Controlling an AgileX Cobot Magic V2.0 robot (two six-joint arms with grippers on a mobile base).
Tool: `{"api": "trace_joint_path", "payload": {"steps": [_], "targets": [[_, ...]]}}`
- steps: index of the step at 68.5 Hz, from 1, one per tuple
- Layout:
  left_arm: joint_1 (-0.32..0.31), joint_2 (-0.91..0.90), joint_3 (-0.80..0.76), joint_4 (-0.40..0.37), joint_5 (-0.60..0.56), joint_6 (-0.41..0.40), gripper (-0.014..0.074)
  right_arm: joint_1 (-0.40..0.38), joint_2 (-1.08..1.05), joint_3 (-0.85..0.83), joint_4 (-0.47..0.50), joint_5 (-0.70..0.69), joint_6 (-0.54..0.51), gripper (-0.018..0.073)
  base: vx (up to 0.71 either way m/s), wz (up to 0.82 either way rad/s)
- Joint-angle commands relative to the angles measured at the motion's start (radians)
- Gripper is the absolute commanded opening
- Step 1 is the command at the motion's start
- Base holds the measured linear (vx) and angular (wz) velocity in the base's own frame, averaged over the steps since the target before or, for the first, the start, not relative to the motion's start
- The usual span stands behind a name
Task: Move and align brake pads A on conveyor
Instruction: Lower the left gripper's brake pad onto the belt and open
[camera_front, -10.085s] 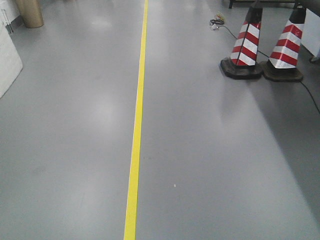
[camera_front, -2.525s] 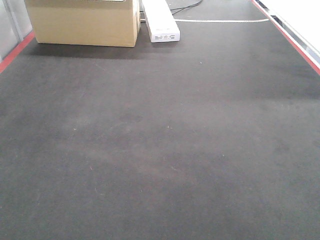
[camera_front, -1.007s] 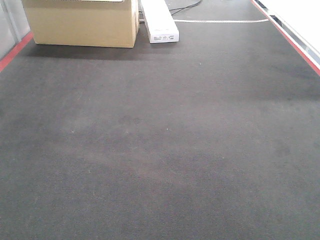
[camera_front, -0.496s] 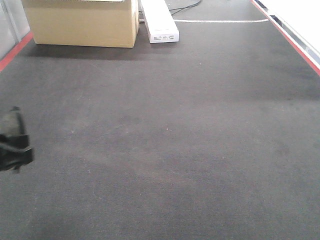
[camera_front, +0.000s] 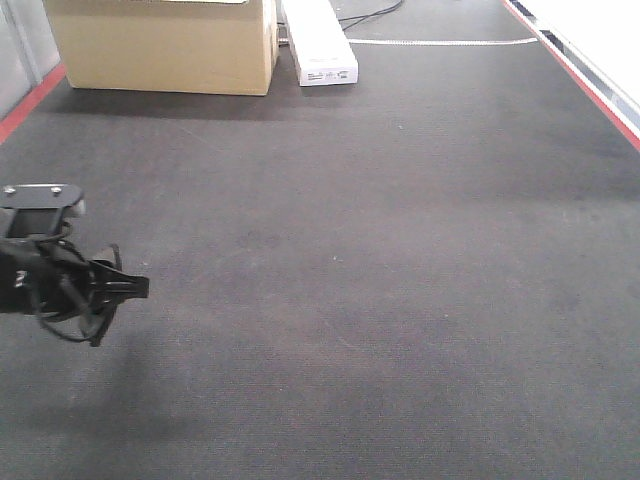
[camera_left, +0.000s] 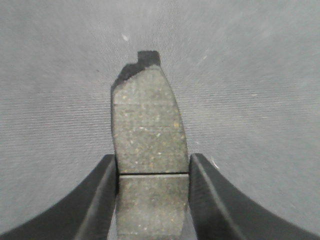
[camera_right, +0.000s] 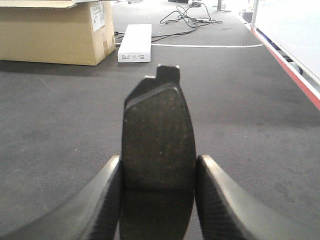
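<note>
Your left claw (camera_left: 153, 162) squeezes one pad (camera_left: 147, 125) and your right claw (camera_right: 158, 162) squeezes another pad (camera_right: 157, 120), both over the belt (camera_front: 400, 250). None lies on it yet, so lining up looks undone.

left brake pad (camera_left: 150, 145): near end was cut by the wrist view's bottom edge | right brake pad (camera_right: 157, 150): likewise | left gripper (camera_front: 128, 290): arm ran off front view's left edge, its pad too dark to discern | cardboard box (camera_front: 160, 50): top was cropped
</note>
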Motion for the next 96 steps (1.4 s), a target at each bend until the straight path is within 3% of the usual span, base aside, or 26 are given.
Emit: {"api": "trace_joint_path", "payload": {"steps": [1,27,36,49,60,76,96], "targets": [[-0.007,0.032,-0.068,-0.033,-0.041,-0.012,0.0045,-0.004,0.005,-0.032,-0.004,-0.096,-0.005,-0.0011,0.0,0.0],[-0.007,0.282,-0.199,-0.134,0.128,-0.012,0.0098,-0.004,0.005,-0.032,-0.004,-0.096,-0.005,-0.0011,0.0,0.0],[-0.007,0.32,-0.237,-0.134,0.164,-0.012,0.0188,-0.004,0.005,-0.032,-0.004,-0.096,-0.005,-0.0011,0.0,0.0],[-0.007,0.316,-0.276,-0.134,0.18,-0.01,0.0386,-0.004,0.005,-0.032,-0.004,-0.096,-0.005,-0.0011,0.0,0.0],[-0.007,0.276,-0.284,-0.132,0.194,0.002,0.0487,-0.004,0.005,-0.032,-0.004,-0.096,-0.005,-0.0011,0.0,0.0],[-0.016,0.152,-0.283,-0.13,0.229,0.031,0.0489,-0.004,0.005,-0.032,-0.004,-0.096,-0.005,-0.0011,0.0,0.0],[-0.083,-0.137,-0.22,-0.099,0.204,0.059,0.0489,-0.004,0.005,-0.032,-0.004,-0.096,-0.005,-0.0011,0.0,0.0]]}}
